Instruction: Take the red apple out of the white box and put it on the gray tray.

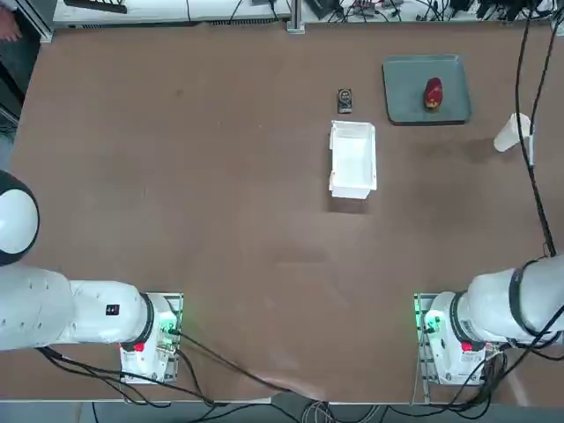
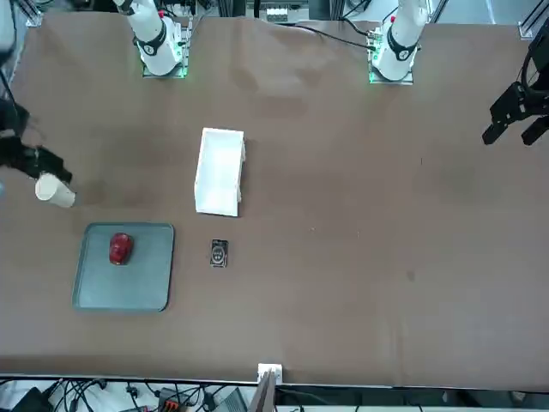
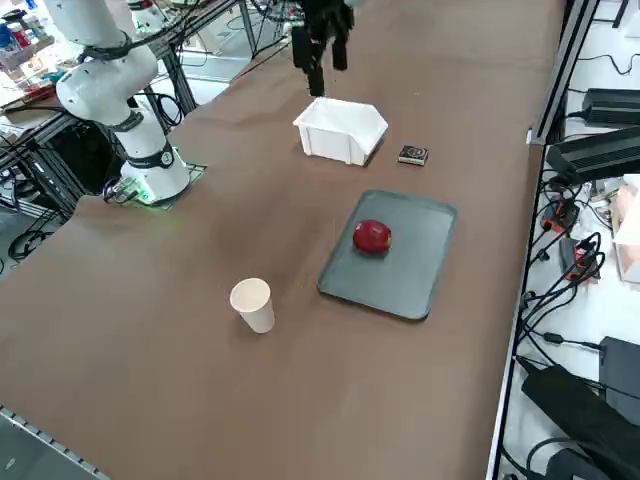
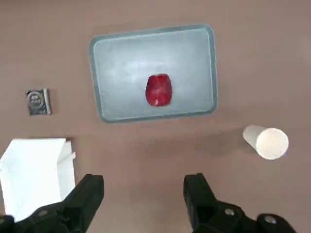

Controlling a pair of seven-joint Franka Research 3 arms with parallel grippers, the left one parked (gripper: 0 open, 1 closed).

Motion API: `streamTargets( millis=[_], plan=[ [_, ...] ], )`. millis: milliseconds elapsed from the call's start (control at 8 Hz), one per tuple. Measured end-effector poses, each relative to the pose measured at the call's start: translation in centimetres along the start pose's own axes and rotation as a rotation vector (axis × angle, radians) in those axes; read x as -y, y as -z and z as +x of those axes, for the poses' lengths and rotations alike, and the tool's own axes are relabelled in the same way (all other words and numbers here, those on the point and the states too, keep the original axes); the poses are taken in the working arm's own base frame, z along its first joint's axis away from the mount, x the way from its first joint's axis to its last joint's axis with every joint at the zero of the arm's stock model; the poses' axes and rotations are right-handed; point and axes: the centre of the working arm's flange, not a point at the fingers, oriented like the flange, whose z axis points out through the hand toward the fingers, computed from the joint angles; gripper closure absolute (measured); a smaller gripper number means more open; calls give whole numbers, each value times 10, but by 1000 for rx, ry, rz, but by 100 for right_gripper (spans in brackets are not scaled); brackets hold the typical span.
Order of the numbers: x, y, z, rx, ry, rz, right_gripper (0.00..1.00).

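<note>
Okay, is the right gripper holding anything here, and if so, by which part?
Nothing is held: the right gripper hangs open above the table.

no readable text or signs anywhere

Wrist view crops white box point(image 4: 34, 174) and right gripper point(image 4: 144, 182).

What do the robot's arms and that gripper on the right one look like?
The arms are white with rounded segments, dark rings at the joints and black cables running along them. Their bases show small green lights and a red patch. The right gripper is black, with two blocky, angular fingers and round silvery screws on them.
</note>
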Motion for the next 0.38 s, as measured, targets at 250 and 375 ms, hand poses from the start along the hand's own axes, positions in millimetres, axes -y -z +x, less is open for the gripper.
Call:
streamTargets(
  millis=[250, 375],
  plan=[
    [0, 9, -7, -2, 28, -3, 0],
    [0, 3, -5, 8, 29, -2, 0]
  ],
)
